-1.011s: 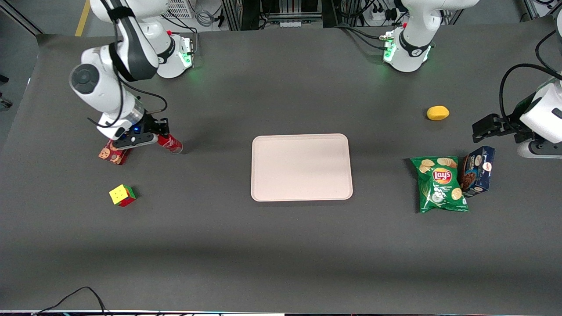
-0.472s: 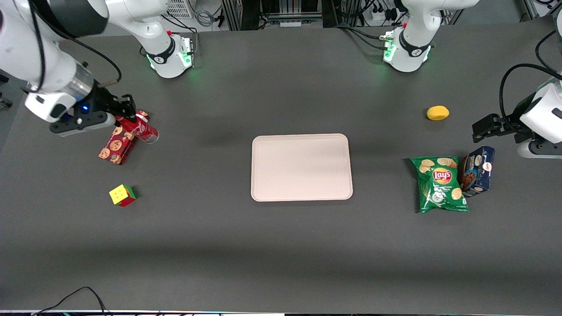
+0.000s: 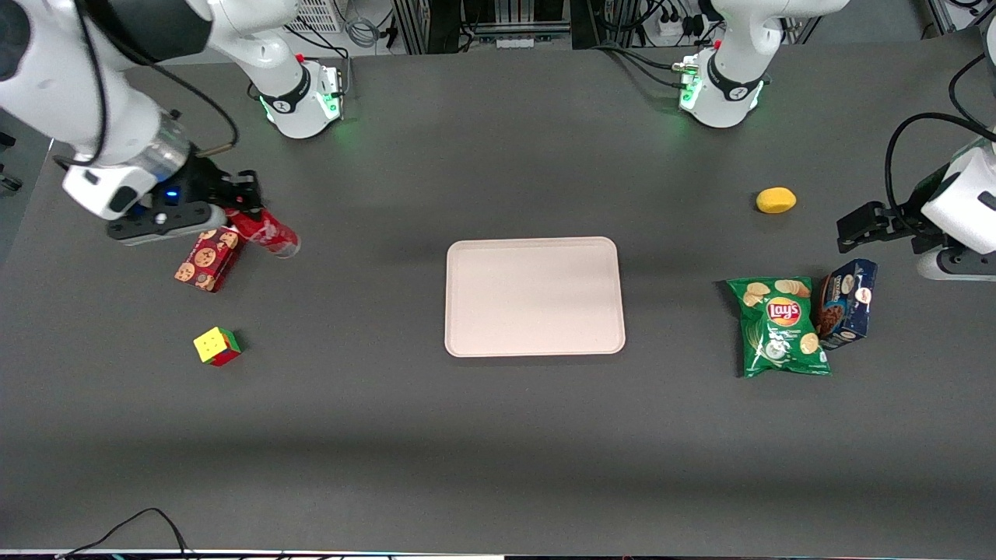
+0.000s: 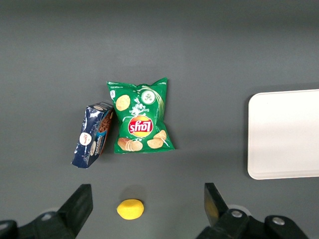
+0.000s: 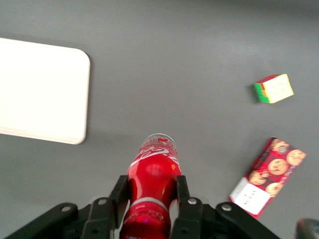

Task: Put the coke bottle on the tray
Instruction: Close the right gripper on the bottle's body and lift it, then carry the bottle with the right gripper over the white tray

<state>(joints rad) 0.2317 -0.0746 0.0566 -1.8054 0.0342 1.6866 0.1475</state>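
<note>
My right gripper (image 3: 243,208) is shut on the coke bottle (image 3: 269,232), a slim red bottle with white script and a clear base, and holds it lifted above the table at the working arm's end. In the right wrist view the fingers (image 5: 120,190) clamp the coke bottle (image 5: 153,185) near its neck, and its base points away from the camera. The tray (image 3: 534,296), pale pinkish-beige and bare, lies flat at the table's middle, well apart from the bottle; its corner shows in the right wrist view (image 5: 42,92).
A long red cookie box (image 3: 207,260) lies just under the gripper. A colour cube (image 3: 217,346) sits nearer the front camera. Toward the parked arm's end lie a green chips bag (image 3: 780,327), a blue cookie box (image 3: 848,302) and a lemon (image 3: 776,200).
The gripper lifted the coke bottle off the table beside the cookie box, swung away from the tray, then moved back a little toward the tray, still holding it.
</note>
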